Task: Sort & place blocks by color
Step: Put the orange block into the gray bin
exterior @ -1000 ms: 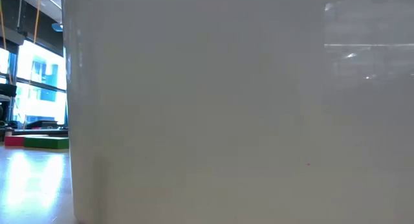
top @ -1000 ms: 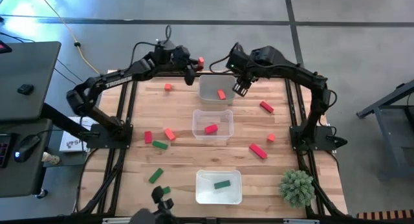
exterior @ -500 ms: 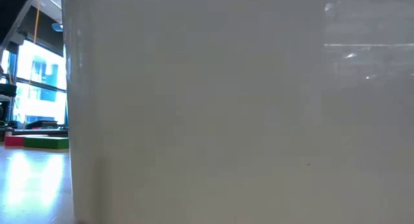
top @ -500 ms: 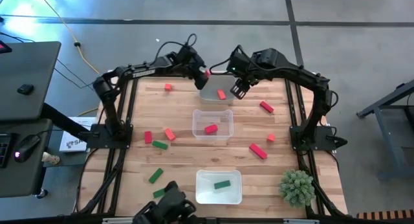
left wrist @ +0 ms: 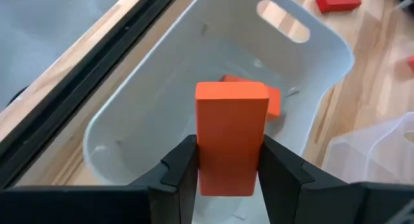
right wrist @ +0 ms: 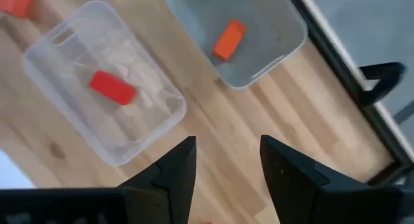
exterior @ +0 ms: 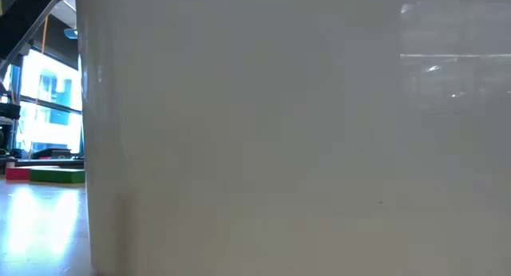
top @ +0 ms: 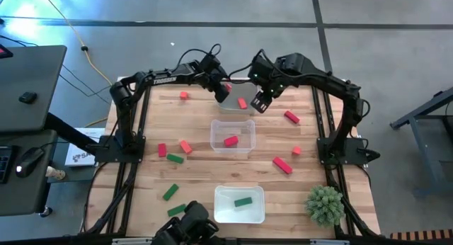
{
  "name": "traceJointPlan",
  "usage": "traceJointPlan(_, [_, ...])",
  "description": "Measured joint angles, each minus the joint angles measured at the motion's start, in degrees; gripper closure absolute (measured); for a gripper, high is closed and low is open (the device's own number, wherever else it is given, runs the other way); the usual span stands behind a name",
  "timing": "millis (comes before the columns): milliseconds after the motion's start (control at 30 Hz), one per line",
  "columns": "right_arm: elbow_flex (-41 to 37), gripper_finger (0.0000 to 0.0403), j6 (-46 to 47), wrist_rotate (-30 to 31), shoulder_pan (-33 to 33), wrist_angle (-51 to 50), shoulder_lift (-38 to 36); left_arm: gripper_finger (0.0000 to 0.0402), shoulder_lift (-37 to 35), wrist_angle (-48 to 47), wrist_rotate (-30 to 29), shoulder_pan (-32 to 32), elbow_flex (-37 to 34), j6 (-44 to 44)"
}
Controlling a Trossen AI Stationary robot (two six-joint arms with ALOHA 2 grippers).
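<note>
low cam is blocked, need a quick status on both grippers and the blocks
Left gripper shut on orange block, over far white tray. Right gripper open, empty, beside that tray. Nothing in the way.

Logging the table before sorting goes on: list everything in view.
Trays: three, pale, down the table's middle: far, middle, near.
Blocks in trays: one orange far, one red middle, one green near.
Loose green blocks: three, left side.
Loose red blocks: three.
Loose orange blocks: three.
Plant ball: one, green, near right corner.
Left gripper: holds an orange block over the far tray.
Right gripper: open, empty, beside the far tray.
</note>
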Motion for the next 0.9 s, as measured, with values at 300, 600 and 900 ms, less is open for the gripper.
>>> traceJointPlan(300, [-9.05,0.0242,2.58,-1.21,5.68,-0.09,-1.55,0.029,0.13,0.06,0.14,-0.11,0.0,-0.08])
traceJointPlan(600, [-25.98,0.0242,12.49,-5.74,11.21,4.65,-8.57,0.0288,0.13,0.07,-0.34,-0.11,0.0,0.93])
traceJointPlan(900, [-45.2,0.0242,24.41,-9.86,18.16,15.37,-15.94,0.0242,0.13,0.05,-0.47,-0.11,-0.02,0.97])
